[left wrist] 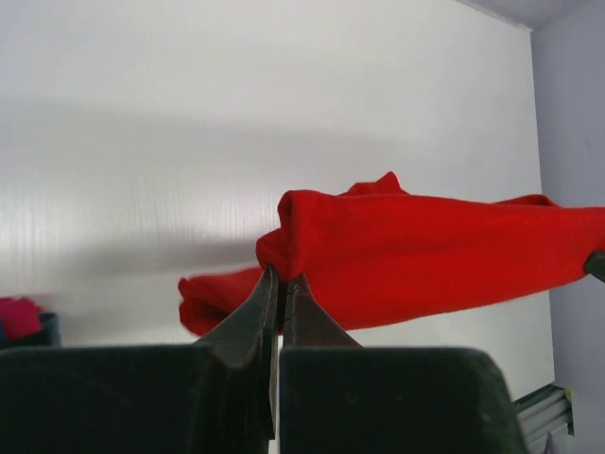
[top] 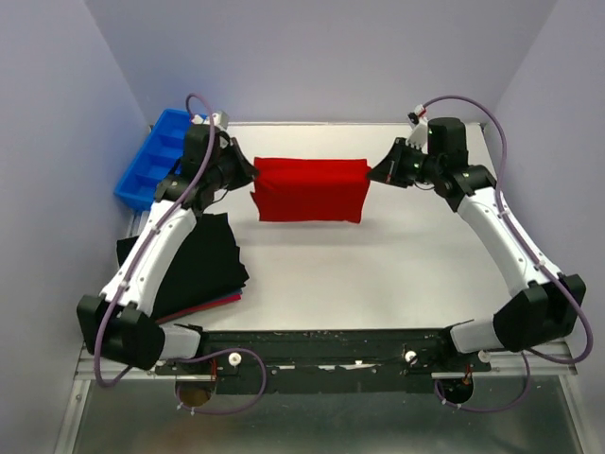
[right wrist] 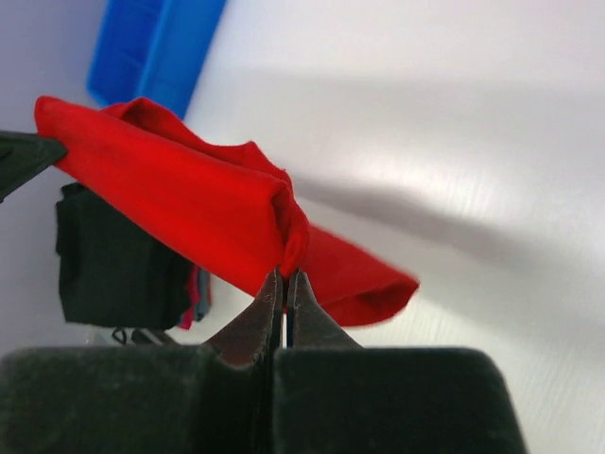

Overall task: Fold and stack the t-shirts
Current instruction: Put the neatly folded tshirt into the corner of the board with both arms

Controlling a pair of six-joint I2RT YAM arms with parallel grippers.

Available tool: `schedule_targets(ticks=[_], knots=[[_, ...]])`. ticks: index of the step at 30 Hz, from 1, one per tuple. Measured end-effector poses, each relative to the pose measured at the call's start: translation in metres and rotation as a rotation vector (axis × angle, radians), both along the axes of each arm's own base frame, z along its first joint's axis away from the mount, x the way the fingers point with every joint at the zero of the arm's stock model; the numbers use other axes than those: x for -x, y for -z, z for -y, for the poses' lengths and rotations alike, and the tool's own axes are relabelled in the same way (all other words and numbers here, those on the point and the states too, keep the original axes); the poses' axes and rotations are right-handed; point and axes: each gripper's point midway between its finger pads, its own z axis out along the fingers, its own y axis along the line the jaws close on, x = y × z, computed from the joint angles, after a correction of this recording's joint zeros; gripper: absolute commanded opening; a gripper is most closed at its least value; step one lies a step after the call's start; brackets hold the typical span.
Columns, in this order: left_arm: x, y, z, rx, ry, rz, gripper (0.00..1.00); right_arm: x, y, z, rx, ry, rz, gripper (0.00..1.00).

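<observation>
The red shirt hangs stretched at upper middle; left claw and right claw each clamp a top corner. Light, limp cloth; corners seem the best hold.

Left arm: white shell links between black joint housings, with a blocky black shoulder.
Right arm: the same white links and black joints.
Cables: a lilac cable runs along each arm, the left cable looped at the wrist and the right cable arched high.
Left gripper: two dark tapered fingers on a matte black block.
Right gripper: the same dark tapered pair on a black body.
Mount: a black rail with small pale knobs.
</observation>
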Motion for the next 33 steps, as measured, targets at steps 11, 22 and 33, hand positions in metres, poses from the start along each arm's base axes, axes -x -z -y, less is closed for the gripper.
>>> schedule_targets(ticks=[11, 22, 33], knots=[[0.104, -0.063, -0.089, -0.103, -0.267, 0.078, 0.00, 0.084, -0.071, -0.081, -0.088, -0.282, 0.162, 0.01], [0.166, -0.053, -0.190, -0.281, -0.737, -0.036, 0.00, 0.131, -0.065, -0.177, -0.093, -0.491, 0.115, 0.01], [0.251, -0.076, -0.257, -0.285, -1.166, 0.105, 0.00, 0.176, -0.070, -0.251, -0.106, -0.636, 0.123, 0.01]])
